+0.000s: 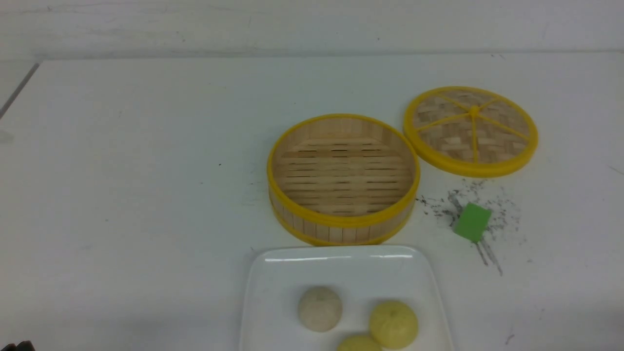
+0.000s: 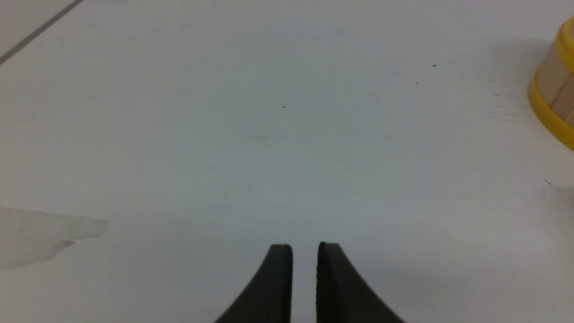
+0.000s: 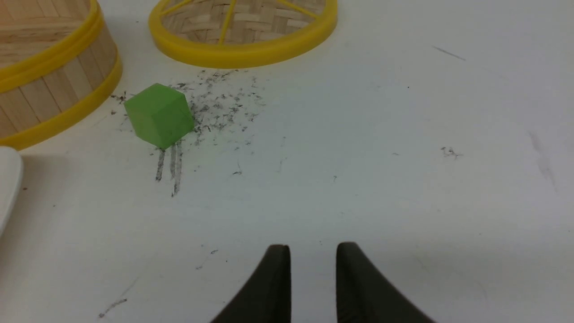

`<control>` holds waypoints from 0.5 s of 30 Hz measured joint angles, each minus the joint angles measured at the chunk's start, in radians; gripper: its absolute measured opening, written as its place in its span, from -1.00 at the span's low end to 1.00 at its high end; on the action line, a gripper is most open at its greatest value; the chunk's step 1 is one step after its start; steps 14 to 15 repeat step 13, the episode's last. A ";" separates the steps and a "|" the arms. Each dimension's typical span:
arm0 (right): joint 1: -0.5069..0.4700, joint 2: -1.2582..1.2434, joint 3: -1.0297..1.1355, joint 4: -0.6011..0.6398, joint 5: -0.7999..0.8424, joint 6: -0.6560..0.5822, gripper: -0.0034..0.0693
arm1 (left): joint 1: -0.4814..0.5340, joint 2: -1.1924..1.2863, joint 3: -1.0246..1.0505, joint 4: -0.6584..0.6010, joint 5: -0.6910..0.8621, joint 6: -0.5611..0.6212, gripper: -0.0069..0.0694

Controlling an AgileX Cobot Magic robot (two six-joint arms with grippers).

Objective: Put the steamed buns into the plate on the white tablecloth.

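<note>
The white square plate (image 1: 273, 273) lies on the white tablecloth (image 1: 146, 195) at the near edge of the front view. In it sit three steamed buns: an off-white one (image 1: 320, 308), a pale yellow one (image 1: 393, 323), and another yellow one (image 1: 359, 343) cut off by the frame edge. My left gripper (image 2: 305, 246) hangs over bare cloth, its jaws a narrow gap apart with nothing between them. My right gripper (image 3: 313, 246) is open and empty above scuffed cloth; the plate's corner (image 3: 6, 179) shows at that view's edge.
The round bamboo steamer (image 1: 343, 178) stands empty just behind the plate. Its woven lid (image 1: 471, 130) lies flat to the right. A green cube (image 1: 472, 222) rests among dark scuff marks right of the steamer. The cube (image 3: 159, 114) also shows ahead of my right gripper.
</note>
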 joint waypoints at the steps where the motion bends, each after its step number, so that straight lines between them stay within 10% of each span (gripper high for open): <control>1: 0.000 0.000 0.000 0.000 0.000 0.000 -0.42 | 0.000 0.000 0.000 0.000 0.000 0.000 -0.50; 15: 0.000 0.000 0.000 0.000 0.000 0.000 -0.37 | 0.000 0.000 0.000 0.000 0.000 0.000 -0.49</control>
